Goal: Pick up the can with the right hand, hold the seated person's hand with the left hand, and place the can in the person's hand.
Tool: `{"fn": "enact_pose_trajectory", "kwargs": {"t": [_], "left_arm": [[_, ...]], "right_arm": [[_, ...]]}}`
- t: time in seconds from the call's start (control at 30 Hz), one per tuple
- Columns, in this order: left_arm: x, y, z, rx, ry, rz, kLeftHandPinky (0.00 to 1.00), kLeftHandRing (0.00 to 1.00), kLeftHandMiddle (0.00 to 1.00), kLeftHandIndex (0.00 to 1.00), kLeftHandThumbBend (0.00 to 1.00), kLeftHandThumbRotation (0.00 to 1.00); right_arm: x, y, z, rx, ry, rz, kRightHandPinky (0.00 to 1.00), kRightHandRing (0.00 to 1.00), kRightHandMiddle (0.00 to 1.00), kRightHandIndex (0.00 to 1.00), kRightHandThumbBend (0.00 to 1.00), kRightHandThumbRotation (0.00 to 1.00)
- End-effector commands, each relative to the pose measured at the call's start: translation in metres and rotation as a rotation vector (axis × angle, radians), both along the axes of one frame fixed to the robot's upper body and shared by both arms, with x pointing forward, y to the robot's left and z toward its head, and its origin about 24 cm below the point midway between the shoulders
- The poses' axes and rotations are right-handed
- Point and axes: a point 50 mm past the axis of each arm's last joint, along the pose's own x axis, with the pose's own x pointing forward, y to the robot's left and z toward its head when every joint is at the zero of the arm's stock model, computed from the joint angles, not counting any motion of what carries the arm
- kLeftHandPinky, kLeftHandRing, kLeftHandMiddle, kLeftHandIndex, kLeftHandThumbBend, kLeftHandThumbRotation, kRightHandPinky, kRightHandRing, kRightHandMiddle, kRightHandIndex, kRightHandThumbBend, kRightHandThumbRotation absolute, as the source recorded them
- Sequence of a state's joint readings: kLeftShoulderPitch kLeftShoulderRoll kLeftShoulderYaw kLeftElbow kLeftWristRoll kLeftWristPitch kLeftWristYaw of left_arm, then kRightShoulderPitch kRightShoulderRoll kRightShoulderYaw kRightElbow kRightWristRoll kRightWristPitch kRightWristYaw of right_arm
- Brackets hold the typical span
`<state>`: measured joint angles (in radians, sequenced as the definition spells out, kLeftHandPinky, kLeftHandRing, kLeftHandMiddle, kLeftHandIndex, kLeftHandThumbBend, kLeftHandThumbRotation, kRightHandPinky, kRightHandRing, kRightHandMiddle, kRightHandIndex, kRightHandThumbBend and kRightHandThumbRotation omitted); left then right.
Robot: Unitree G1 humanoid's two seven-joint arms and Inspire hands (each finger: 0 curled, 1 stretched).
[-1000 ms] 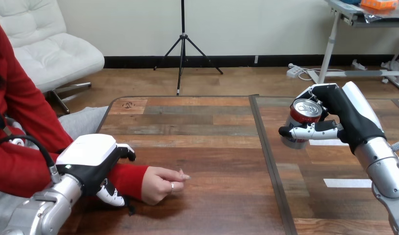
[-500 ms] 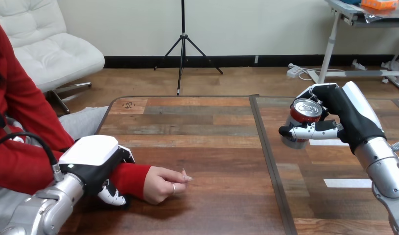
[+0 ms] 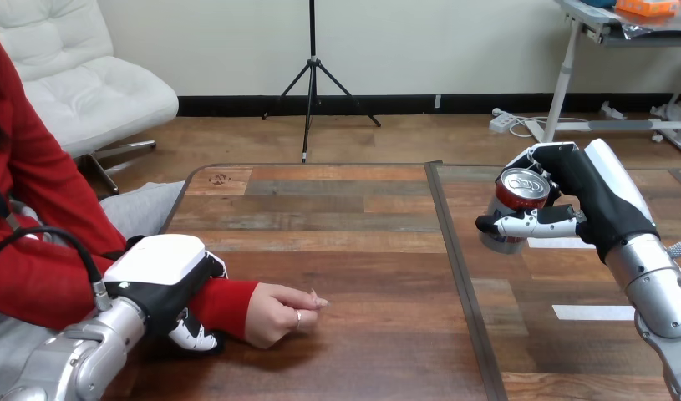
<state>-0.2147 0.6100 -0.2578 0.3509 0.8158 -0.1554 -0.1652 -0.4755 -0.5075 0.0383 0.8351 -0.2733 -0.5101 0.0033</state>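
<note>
My right hand (image 3: 589, 199) is shut on a red can (image 3: 517, 205) with a silver top, holding it upright just above the table at the right. The person's hand (image 3: 280, 312) rests loosely curled on the table at the lower left, its red sleeve (image 3: 223, 304) reaching back under my left hand. My left hand (image 3: 168, 282) lies over the person's wrist, with its fingers and thumb curled round the sleeve from both sides. The can is far to the right of the person's hand.
The wooden table (image 3: 362, 242) has a dark seam (image 3: 454, 267) running front to back between my two hands. Two white tape strips (image 3: 592, 312) lie on the table at the right, under my right arm.
My left hand has slid a little toward me and to the right, closing more tightly on the person's wrist. The right hand and the can have stayed still.
</note>
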Motion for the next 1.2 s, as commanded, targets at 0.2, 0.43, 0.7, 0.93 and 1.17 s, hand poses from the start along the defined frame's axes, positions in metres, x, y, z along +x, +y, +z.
{"fn": "enact_pose_trajectory", "kwargs": {"t": [0.2,0.43,0.7,0.93,1.17], "left_arm": [[0.006,-0.005,0.004,-0.01,0.038,-0.011,0.46,0.53,0.56,0.53,0.81,0.01],[0.005,-0.007,0.001,-0.044,0.037,-0.003,0.46,0.51,0.53,0.5,0.82,0.0],[0.003,-0.01,-0.003,-0.078,0.003,0.016,0.44,0.48,0.5,0.46,0.79,0.0],[0.002,-0.013,-0.003,-0.108,-0.029,0.026,0.38,0.44,0.45,0.42,0.73,0.0],[0.001,-0.015,-0.003,-0.124,-0.053,0.029,0.35,0.41,0.43,0.39,0.7,0.0]], "right_arm": [[0.011,0.006,0.034,0.015,-0.149,0.022,0.34,0.38,0.42,0.45,0.74,0.0],[0.011,0.006,0.032,0.02,-0.147,0.025,0.35,0.38,0.42,0.46,0.74,0.0],[0.011,0.006,0.031,0.03,-0.139,0.026,0.36,0.39,0.43,0.46,0.74,0.0],[0.011,0.007,0.029,0.03,-0.131,0.021,0.34,0.38,0.42,0.46,0.75,0.0],[0.012,0.009,0.028,0.027,-0.116,0.015,0.35,0.38,0.43,0.46,0.74,0.0]]}}
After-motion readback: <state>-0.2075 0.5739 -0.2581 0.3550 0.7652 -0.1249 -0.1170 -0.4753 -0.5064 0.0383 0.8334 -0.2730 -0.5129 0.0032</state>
